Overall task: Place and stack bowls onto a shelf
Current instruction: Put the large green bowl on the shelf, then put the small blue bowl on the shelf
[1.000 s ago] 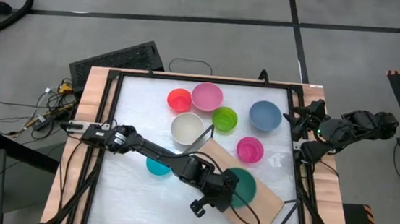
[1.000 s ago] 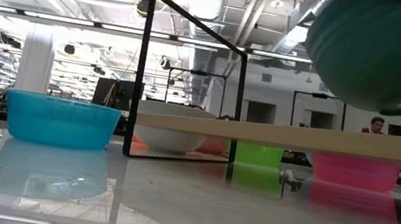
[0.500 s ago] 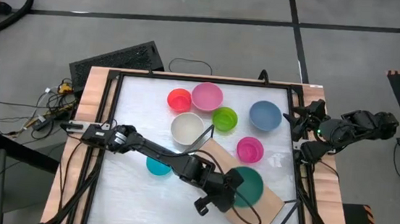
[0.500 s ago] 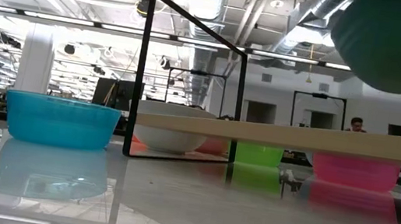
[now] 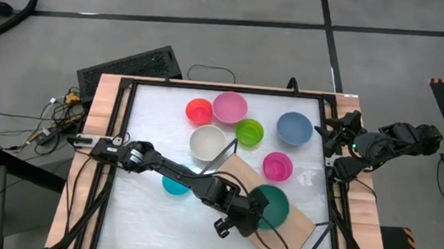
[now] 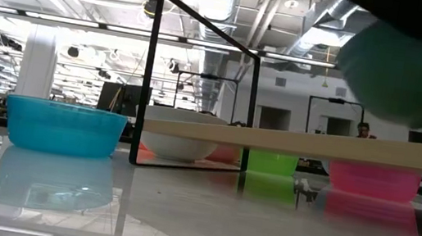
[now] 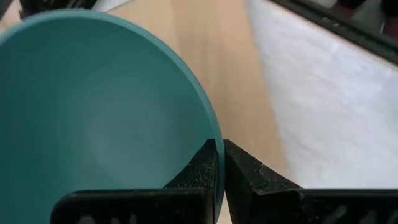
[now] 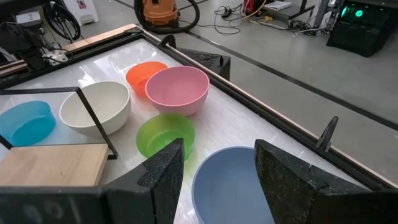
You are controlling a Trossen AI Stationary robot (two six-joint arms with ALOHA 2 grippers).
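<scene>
No text, label or number can be read anywhere.

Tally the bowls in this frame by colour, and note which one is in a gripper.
dark green bowl: 1, held in the left gripper over the shelf
red bowl: 1
pink bowl: 1
lime bowl: 1
blue bowl: 1
white bowl: 1
magenta bowl: 1
cyan bowl: 1
Total: 8 bowls

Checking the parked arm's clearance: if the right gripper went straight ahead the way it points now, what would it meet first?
Probably the blue bowl: it sits directly ahead of the open right gripper, between its fingers in the wrist view. Depth is unclear, so it might pass over the rim; beyond lie the lime bowl and shelf.
</scene>
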